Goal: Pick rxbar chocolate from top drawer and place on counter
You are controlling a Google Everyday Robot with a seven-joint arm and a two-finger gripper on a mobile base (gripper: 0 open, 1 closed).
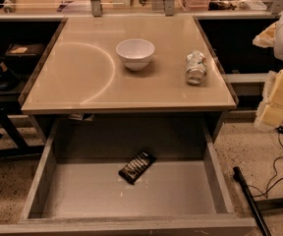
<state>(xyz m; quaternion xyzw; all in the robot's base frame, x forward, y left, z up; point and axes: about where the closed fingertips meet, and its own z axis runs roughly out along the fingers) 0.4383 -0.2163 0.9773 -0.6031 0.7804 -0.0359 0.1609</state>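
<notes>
The rxbar chocolate (pixel 137 165), a flat black bar with pale lettering, lies diagonally on the bottom of the open top drawer (pixel 63 193), near its back middle. The beige counter (pixel 82 77) above it has a pale arc mark. My gripper (pixel 273 107), pale yellow, hangs at the right edge of the view. It is beside the counter's right front corner, off the table and well apart from the bar, and holds nothing that I can see.
A white bowl (pixel 135 53) stands at the counter's middle back. A silvery-white can (pixel 196 67) with green marks lies on its side to the bowl's right. A dark pole (pixel 249 200) and cables (pixel 279 171) lie on the floor at right. Dark furniture (pixel 4 82) stands at left.
</notes>
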